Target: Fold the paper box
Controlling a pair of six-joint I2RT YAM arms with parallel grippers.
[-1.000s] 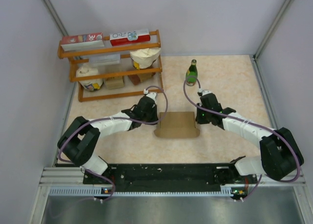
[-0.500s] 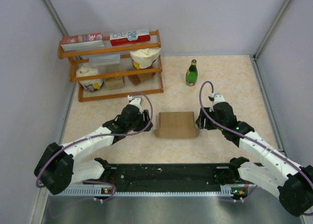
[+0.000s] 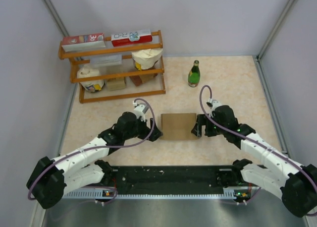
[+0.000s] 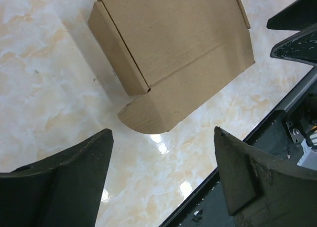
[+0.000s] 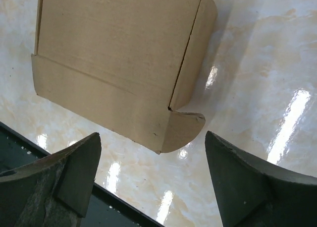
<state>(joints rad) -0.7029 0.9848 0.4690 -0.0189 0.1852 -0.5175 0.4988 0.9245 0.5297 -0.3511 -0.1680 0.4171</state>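
On the desk [image 3: 233, 83], centre, between the two arms: paper box [image 3: 178, 126] lies folded into a low rectangular form, broad face up. Left fingers [image 4: 64, 187] spread wide, grasping nothing, just beside the box's left end. Right fingers [image 5: 237, 182] likewise released and empty, just beside its right end. A rounded flap [image 4: 148, 115] juts out at each near corner.

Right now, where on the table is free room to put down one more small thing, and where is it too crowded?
Free: the table right of the bottle, up to the right wall; also the strip between the shelf and the box. Crowded: both sides of the box, where the open left gripper and right gripper stand close.
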